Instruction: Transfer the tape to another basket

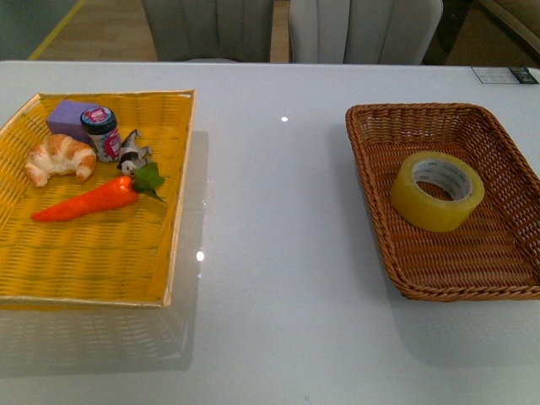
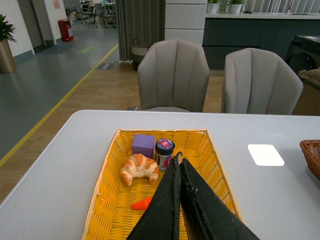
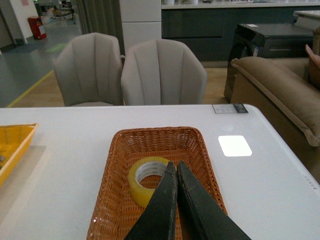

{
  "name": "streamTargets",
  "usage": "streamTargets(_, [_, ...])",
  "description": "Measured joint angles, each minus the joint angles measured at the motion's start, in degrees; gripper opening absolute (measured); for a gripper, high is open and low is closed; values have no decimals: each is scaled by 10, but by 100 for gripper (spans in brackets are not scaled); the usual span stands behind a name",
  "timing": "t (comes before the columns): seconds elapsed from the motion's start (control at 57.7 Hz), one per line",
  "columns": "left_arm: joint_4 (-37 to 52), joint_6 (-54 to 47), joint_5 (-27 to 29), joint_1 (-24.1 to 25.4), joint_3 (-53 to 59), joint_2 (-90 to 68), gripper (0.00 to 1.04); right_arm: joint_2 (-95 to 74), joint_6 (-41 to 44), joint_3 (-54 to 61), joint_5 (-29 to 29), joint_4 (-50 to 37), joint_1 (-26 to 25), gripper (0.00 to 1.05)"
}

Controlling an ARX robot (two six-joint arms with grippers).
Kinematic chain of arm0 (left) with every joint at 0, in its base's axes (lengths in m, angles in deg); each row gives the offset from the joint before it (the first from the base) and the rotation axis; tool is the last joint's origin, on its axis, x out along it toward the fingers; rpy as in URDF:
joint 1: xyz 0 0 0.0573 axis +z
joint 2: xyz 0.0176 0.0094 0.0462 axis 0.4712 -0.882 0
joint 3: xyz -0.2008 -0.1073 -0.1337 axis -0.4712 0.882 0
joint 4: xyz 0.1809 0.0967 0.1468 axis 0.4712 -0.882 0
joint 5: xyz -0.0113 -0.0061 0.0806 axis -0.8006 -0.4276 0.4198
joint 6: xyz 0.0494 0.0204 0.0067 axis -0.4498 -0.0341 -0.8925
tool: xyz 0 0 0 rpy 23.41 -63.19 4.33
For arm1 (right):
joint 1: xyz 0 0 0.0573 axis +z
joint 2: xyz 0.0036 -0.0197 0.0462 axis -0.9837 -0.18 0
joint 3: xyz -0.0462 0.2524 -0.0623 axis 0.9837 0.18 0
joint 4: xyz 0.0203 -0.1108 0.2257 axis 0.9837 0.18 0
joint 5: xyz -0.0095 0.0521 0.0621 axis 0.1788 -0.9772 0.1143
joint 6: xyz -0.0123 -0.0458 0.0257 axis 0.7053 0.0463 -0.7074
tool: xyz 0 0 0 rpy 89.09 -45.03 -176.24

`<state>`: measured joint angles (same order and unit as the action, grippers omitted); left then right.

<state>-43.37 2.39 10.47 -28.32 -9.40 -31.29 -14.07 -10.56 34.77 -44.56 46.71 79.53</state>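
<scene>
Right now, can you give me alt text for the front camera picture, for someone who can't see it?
A roll of yellowish tape lies flat in a brown wicker basket on the right of a white table. On the left, a yellow woven tray holds a croissant, a carrot, a purple block and a small jar. No robot arm is in view.

Closed left end effector (image 2: 178, 161) above yellow tray (image 2: 112, 172), croissant (image 2: 139, 168), jar (image 2: 164, 151)

basket (image 1: 472, 291) cut by frame edge, carrot (image 2: 142, 203) half-hidden
</scene>
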Motion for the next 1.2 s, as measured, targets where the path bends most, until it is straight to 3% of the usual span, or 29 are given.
streamTargets(0.173, [0, 0, 0, 0, 0, 0, 2, 1, 0, 0, 0, 0, 0, 2])
streamTargets(0.208, [0, 0, 0, 0, 0, 0, 5, 1, 1, 0, 0, 1, 0, 8])
streamTargets(0.572, [0, 0, 0, 0, 0, 0, 72, 1, 1, 0, 0, 1, 0, 75])
streamTargets(0.658, [0, 0, 0, 0, 0, 0, 96, 1, 1, 0, 0, 1, 0, 97])
streamTargets(1.195, [0, -1, 0, 0, 0, 0, 96, 1, 1, 0, 0, 1, 0, 96])
